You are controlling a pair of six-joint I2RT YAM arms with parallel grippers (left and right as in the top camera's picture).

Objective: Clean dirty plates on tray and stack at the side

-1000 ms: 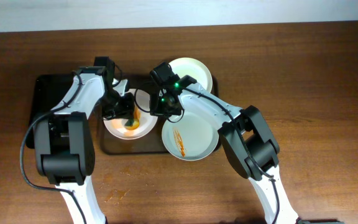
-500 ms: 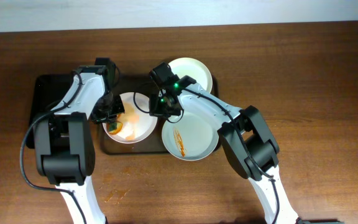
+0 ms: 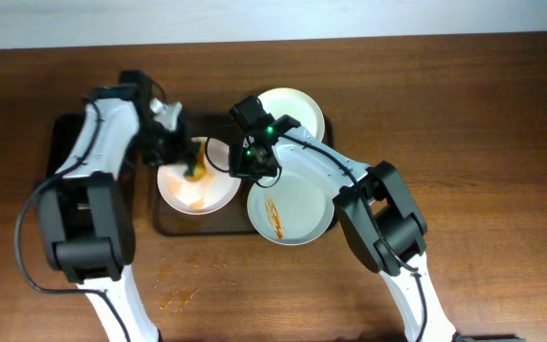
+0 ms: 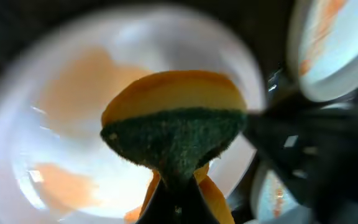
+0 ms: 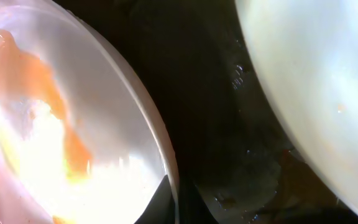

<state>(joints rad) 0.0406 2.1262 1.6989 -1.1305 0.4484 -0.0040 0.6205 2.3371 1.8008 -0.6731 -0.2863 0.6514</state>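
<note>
A white plate [image 3: 200,190] smeared with orange sauce lies on the dark brown tray [image 3: 164,225]. My left gripper [image 3: 186,161] is shut on a yellow and green sponge [image 4: 174,134] and holds it lifted above the plate's [image 4: 61,118] far part. My right gripper [image 3: 247,169] is shut on this plate's right rim [image 5: 157,149]. A second plate [image 3: 292,204] with an orange streak lies at the tray's right end. A third white plate [image 3: 297,109], also with an orange streak, lies behind it.
A smaller black tray [image 3: 65,147] lies left of the brown tray, under my left arm. Sauce spots [image 3: 179,290] mark the wooden table in front of the tray.
My left gripper has swept the sponge from the plate's middle to its left side and then lifted it toward its far edge. The right gripper has held still on the rim.
</note>
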